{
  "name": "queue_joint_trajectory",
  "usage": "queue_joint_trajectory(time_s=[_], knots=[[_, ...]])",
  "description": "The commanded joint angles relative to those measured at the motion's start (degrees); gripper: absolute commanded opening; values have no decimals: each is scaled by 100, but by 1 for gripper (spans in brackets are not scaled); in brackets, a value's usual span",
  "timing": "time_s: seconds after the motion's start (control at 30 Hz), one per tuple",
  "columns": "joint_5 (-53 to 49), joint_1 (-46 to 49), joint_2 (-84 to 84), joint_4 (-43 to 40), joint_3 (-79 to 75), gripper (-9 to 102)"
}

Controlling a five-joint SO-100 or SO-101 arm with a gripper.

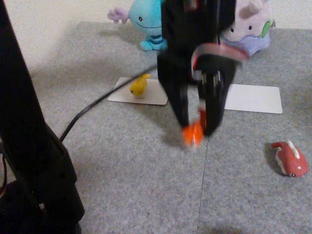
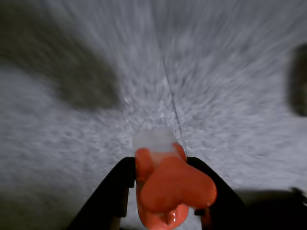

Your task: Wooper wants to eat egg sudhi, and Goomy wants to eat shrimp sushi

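Dark red fish toy (image 1: 291, 159), white cards (image 1: 253, 99)

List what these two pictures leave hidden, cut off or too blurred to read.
- Goomy: in the other view the arm covers its left part and the top edge cuts its head.
- Wooper: top edge cuts it and the arm hides its right side.
- Shrimp sushi: motion-blurred in the claw; eyes unreadable.
- Wrist view: the carpet is smeared by motion; the bottom edge cuts the shrimp sushi.
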State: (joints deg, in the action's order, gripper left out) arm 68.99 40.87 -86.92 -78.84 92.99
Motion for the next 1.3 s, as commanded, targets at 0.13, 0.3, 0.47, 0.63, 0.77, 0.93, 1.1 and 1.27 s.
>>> queue_joint_trajectory(time_s=[0.13, 0.3, 0.47, 0.63, 0.77, 0.93, 1.1, 1.27], knots=[[325, -633, 387, -826, -2487, 4], [185, -756, 1573, -729, -4025, 4], [-158, -712, 3146, -448, -5353, 5], [-475, -677, 4623, -334, -6267, 5], [-633, -589, 5256, -325, -6829, 5], [-879, -475, 5388, -246, -7225, 5], [-1134, -220, 5388, -202, -7225, 5], [-1178, -141, 5414, -167, -7233, 5]])
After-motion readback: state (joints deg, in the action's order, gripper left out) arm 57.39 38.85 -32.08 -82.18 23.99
